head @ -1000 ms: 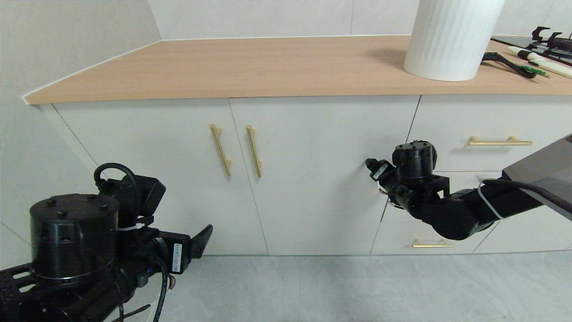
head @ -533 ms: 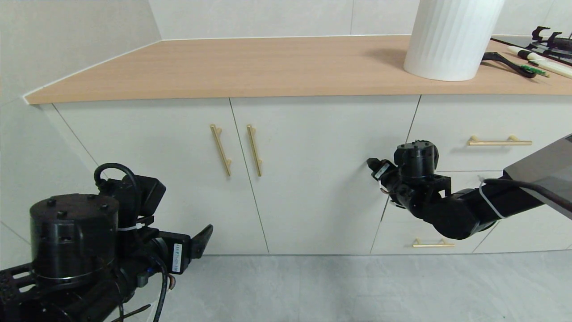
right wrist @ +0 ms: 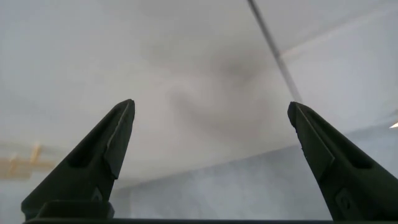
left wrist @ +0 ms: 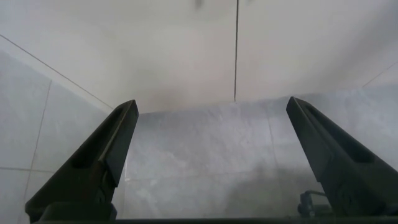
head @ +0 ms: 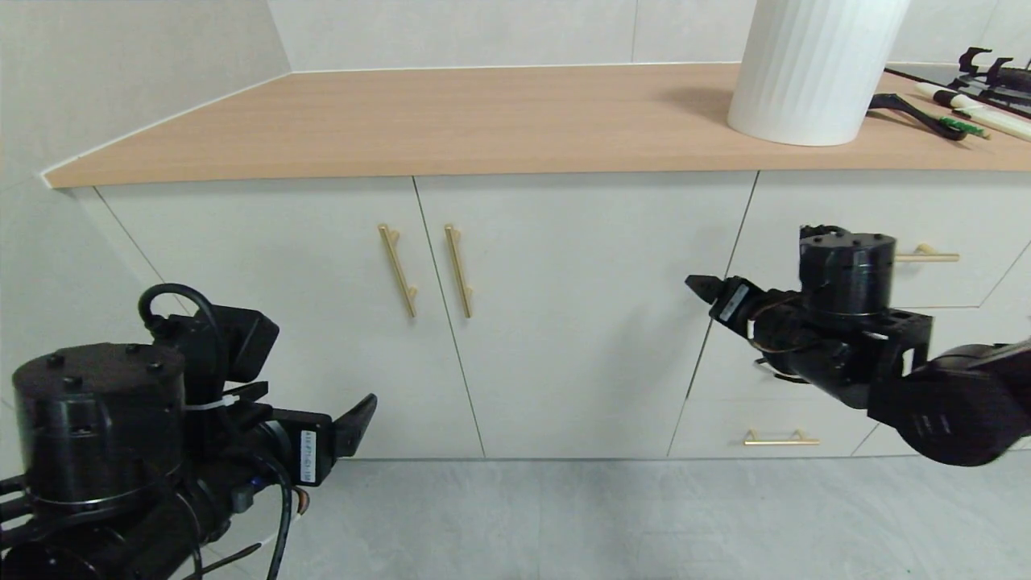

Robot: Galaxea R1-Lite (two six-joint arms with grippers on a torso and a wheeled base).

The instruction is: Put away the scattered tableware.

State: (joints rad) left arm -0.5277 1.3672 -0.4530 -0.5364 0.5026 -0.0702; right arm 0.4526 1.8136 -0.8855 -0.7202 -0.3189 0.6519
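The scattered tableware lies at the counter's far right: a black utensil (head: 918,113) and a white and green stick-like piece (head: 962,109) beside more dark items (head: 995,76). My right gripper (head: 702,286) hangs in front of the white cabinet, below the counter edge and well short of those items. In the right wrist view the gripper (right wrist: 211,107) is open with nothing between its fingers. My left gripper (head: 356,417) sits low at the left, near the floor. It is open and empty in the left wrist view (left wrist: 211,106).
A tall white ribbed container (head: 813,72) stands on the wooden counter (head: 403,121) next to the tableware. Below are two cabinet doors with gold handles (head: 397,270) and drawers with gold handles (head: 780,439) on the right. Grey floor lies underneath.
My right arm has pulled back to the right and risen a little, now covering part of the top drawer handle. My left arm has shifted slightly left and up.
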